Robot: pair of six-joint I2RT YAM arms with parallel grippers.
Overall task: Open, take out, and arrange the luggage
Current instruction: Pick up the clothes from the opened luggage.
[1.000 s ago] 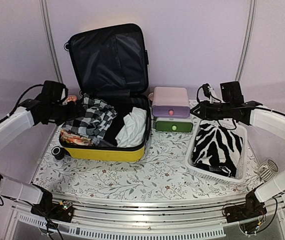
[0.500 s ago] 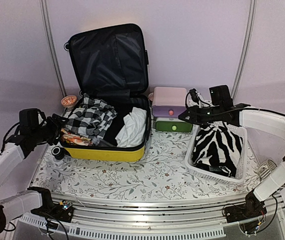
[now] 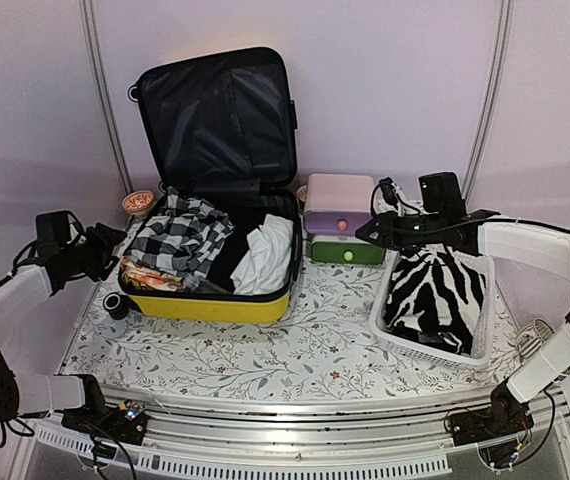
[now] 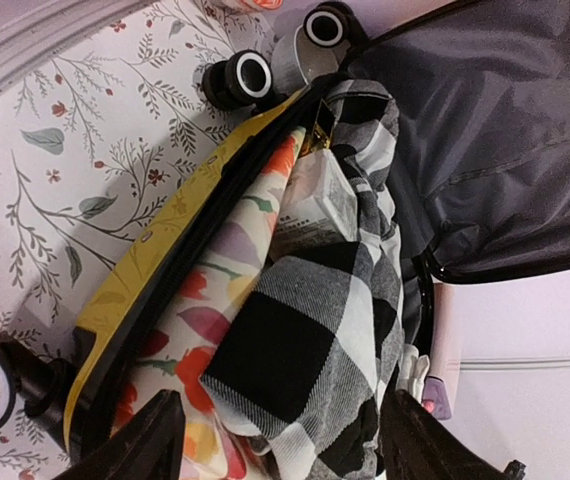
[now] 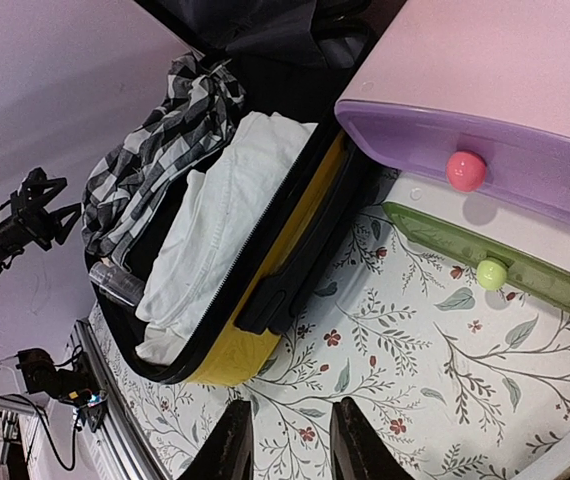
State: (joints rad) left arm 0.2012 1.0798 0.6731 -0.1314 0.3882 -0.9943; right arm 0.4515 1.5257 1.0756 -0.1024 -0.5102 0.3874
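The yellow luggage [image 3: 210,305] lies open on the table, its black-lined lid [image 3: 215,115] standing upright at the back. Inside are a black-and-white checked cloth [image 3: 180,240], a floral cloth [image 3: 150,275] under it and a white cloth [image 3: 265,255]. My left gripper [image 3: 113,240] hovers just off the case's left side, open and empty. In the left wrist view it [image 4: 283,420] faces the checked cloth [image 4: 305,330] over the case rim. My right gripper [image 3: 365,232] hangs just right of the drawer box, its fingers a little apart with nothing between them [image 5: 293,405].
A pink, purple and green drawer box [image 3: 342,215] stands right of the case. A white mesh basket [image 3: 425,352] holding a zebra-print cloth [image 3: 435,290] is at the right. A small bowl [image 3: 138,202] sits behind the case's left corner. A clear bottle [image 5: 115,285] lies inside the case.
My left arm has pulled back leftward from the case's edge and its jaws have narrowed somewhat. My right gripper shifted left toward the drawer box, then stayed put.
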